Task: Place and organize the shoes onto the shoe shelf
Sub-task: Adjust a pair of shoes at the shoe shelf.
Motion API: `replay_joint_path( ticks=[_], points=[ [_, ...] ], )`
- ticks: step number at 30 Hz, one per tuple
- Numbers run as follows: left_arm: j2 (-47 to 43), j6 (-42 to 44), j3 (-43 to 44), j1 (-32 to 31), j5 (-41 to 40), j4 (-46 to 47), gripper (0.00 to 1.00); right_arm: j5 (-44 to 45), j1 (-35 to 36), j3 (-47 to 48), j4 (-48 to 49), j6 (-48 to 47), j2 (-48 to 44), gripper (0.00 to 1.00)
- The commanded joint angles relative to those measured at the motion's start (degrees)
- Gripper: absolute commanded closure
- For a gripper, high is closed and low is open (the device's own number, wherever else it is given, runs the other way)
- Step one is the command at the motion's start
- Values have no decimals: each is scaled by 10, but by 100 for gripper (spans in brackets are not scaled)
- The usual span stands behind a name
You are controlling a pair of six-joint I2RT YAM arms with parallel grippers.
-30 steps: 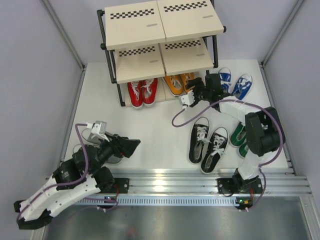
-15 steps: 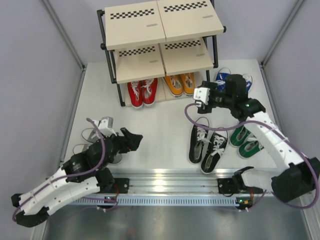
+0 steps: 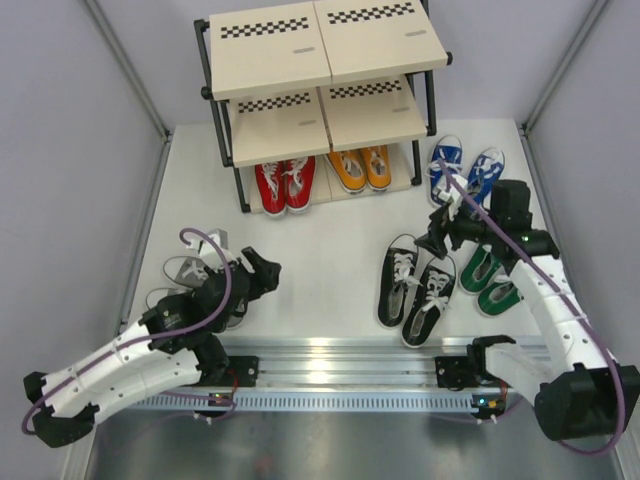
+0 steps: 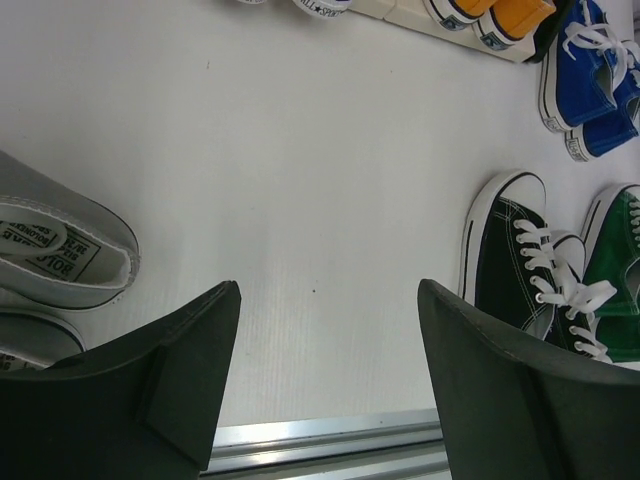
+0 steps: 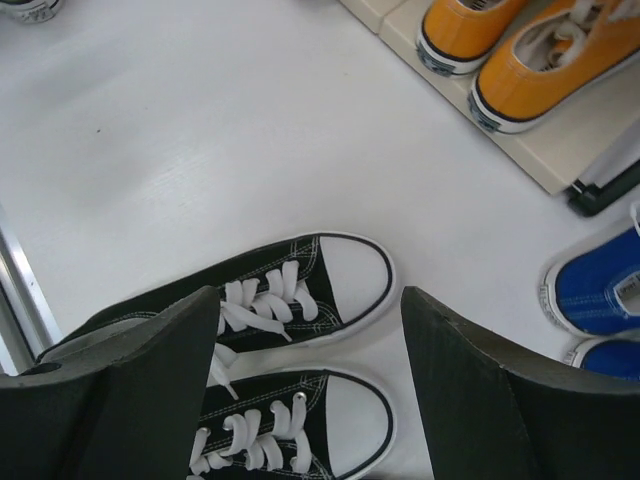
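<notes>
Red shoes (image 3: pixel 284 185) and orange shoes (image 3: pixel 362 168) are on the shelf (image 3: pixel 300 62); four pairs (image 3: pixel 415 285) lie off it. Left pincer (image 3: pixel 262 275), right pincer (image 3: pixel 437 240) spread, empty.

Red sneakers (image 3: pixel 284 185) and orange sneakers (image 3: pixel 360 168) sit on the lowest tier of the shoe shelf (image 3: pixel 325 45). Blue pair (image 3: pixel 465 170), black pair (image 3: pixel 415 285), green pair (image 3: pixel 488 280) and grey pair (image 4: pixel 60 250) lie off it.

1. The black shoes (image 5: pixel 300 290) are cloth, with smooth white toe caps.
2. The shelf (image 3: pixel 270 50) has matt beige boards and a black metal frame.
3. The table (image 3: pixel 320 240) is white and smooth.
4. The rail (image 3: pixel 400 372) is shiny metal.
</notes>
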Motion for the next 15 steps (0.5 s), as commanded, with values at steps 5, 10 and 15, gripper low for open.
replay_joint_path(
  ticks=[5, 10, 15],
  points=[
    [32, -23, 29, -1, -19, -11, 27, -39, -67, 0, 14, 49, -52, 27],
    [56, -37, 34, 2, -31, -10, 32, -24, -70, 3, 15, 61, -66, 28],
    [126, -29, 53, 23, -2, 18, 35, -5, -70, 4, 12, 61, -82, 28]
  ],
)
